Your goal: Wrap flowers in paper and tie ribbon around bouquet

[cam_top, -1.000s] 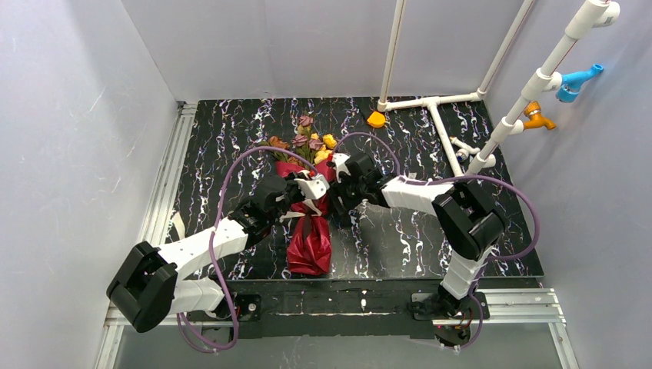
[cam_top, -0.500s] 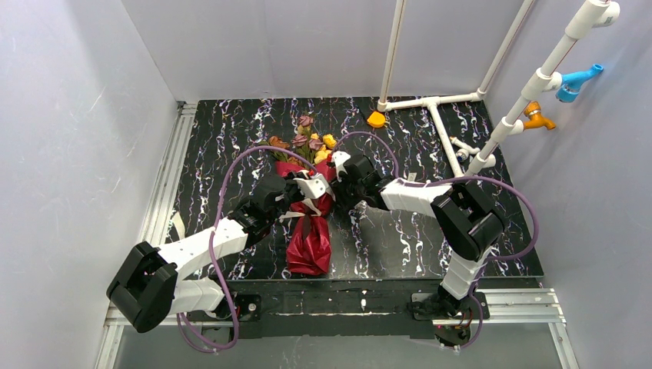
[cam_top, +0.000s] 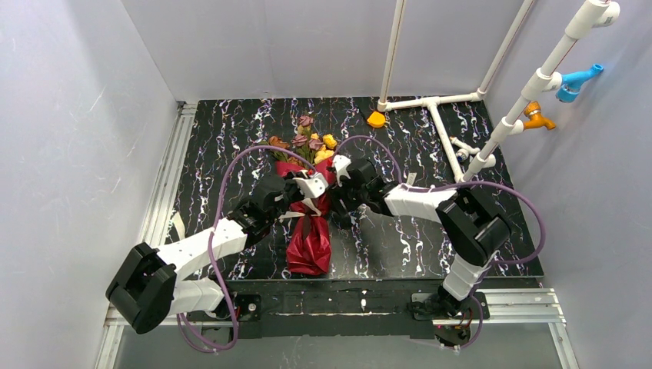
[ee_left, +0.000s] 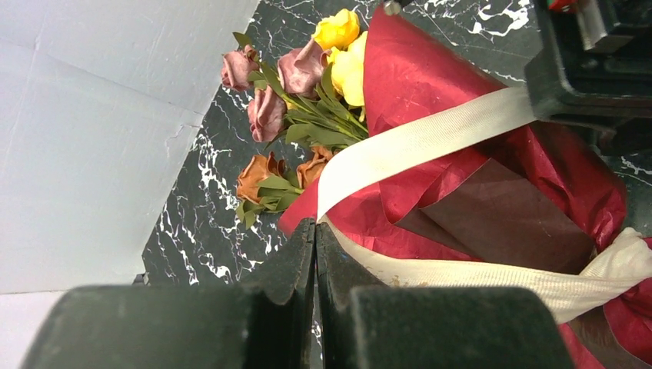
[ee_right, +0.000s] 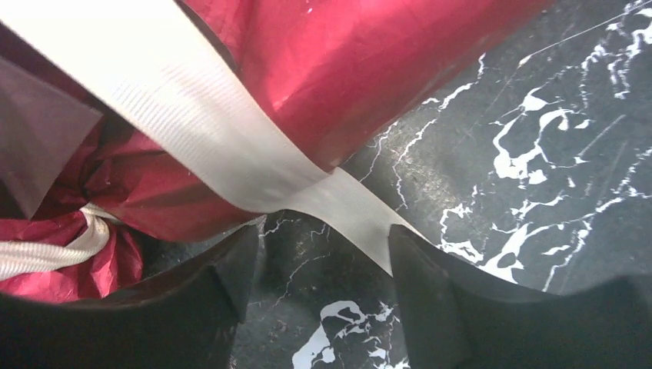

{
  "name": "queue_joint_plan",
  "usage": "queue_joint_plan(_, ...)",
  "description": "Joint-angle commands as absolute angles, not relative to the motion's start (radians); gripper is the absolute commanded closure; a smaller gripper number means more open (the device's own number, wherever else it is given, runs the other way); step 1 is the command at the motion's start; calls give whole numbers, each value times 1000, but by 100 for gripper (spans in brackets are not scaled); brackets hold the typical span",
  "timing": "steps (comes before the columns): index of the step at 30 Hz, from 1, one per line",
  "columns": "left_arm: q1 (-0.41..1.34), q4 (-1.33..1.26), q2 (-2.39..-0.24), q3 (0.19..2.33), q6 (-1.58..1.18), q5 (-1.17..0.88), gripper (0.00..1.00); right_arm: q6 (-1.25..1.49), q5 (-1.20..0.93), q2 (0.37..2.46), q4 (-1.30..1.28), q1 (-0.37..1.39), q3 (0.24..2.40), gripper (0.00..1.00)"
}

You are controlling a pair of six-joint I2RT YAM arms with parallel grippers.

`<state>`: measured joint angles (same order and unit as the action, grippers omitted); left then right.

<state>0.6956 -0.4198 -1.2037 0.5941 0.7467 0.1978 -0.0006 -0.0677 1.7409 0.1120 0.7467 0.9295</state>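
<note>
Bouquet (cam_top: 309, 242): laid flat near the middle of the black marbled surface (cam_top: 231, 131), a little toward its left edge. Blooms toward the far edge, twisted tail of paper toward the near edge.

Flowers (ee_left: 304, 69): yellow, dusty-pink and orange heads with green leaves, spilling out of the open top of the dark red paper (ee_left: 438, 61).

Ribbon (ee_left: 423, 142): cream, flat, gathered into a knot-like bunch at the narrow waist of the cone. Runs from there along the paper to the tips of the left hand (ee_left: 315, 231), bends sharply, then crosses back over the red cone to the right hand (ee_right: 321, 242).

Left hand: clenched tight, fingers pressed together. Bend of the ribbon right at the tips, apparently pinched there. Set against the left side of the bouquet's waist, seen from above.

Right hand: released, fingers spread apart. Ribbon strand passing slantwise between them and lying against one finger, not clamped. Set against the right side of the bouquet, near the waist.

Elsewhere: small orange wedge (cam_top: 375, 119) near the far edge, well apart from the bouquet. White pipe frame (cam_top: 430, 101) at the far right corner.
</note>
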Motion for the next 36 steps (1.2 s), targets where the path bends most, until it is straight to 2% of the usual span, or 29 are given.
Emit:
queue_joint_plan(1,692,-446,-1150,616,721,196,100,-8,8,1658,185,752,896,25)
queue_joint_plan(12,692,-440,-1144,620,701,189,100,-259,-95,1835,219,744,977,23)
queue_joint_plan(15,692,-436,-1142,624,700,187,100,-264,-123,1846,241,740,973,27)
queue_joint_plan(18,691,-429,-1137,626,700,182,100,-263,-137,1863,245,735,973,38)
queue_joint_plan(23,692,-419,-1127,623,700,175,100,-248,-69,1893,194,733,1001,81)
queue_joint_plan(25,692,-416,-1129,625,702,181,100,-244,-49,1891,158,733,1011,89)
queue_joint_plan(28,692,-414,-1134,636,695,189,100,-229,11,1857,127,732,995,94)
queue_joint_plan(36,691,-417,-1234,721,688,308,100,-130,173,1765,-101,733,1050,99)
